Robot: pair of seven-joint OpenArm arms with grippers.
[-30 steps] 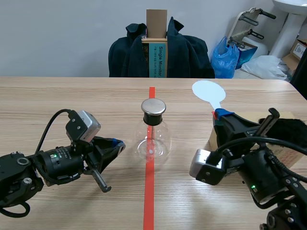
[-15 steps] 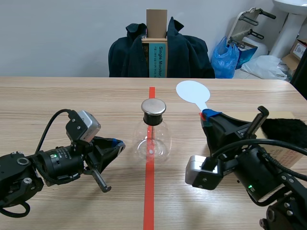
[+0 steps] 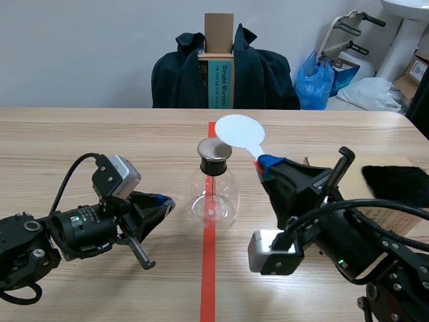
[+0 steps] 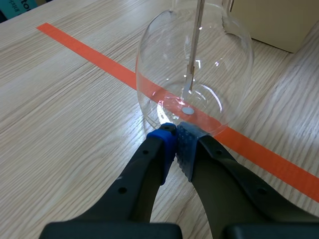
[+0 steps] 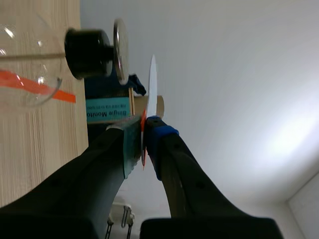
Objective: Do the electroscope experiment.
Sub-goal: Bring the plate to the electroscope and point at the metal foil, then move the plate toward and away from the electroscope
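Glass flask (image 3: 214, 198) of the electroscope stands mid-table on the red tape line (image 3: 208, 282), with a black stopper and metal cap (image 3: 214, 148) on top. From the right, the right gripper (image 3: 267, 163) has its fingers clamped on the handle of a white disc paddle (image 3: 238, 130), the disc held up just beyond the cap. Low on the table, the left gripper (image 3: 166, 200) lies beside the flask. Far right: cardboard box (image 3: 392, 218) with black fur (image 3: 397, 184) on it.

Left wrist view: fingers closed together with nothing between them, tips just short of the glass bulb. A thin rod (image 4: 194, 45) hangs inside.

Right wrist view: pads pinch the paddle, seen edge-on. Disc just beside the cap, with a narrow gap between.
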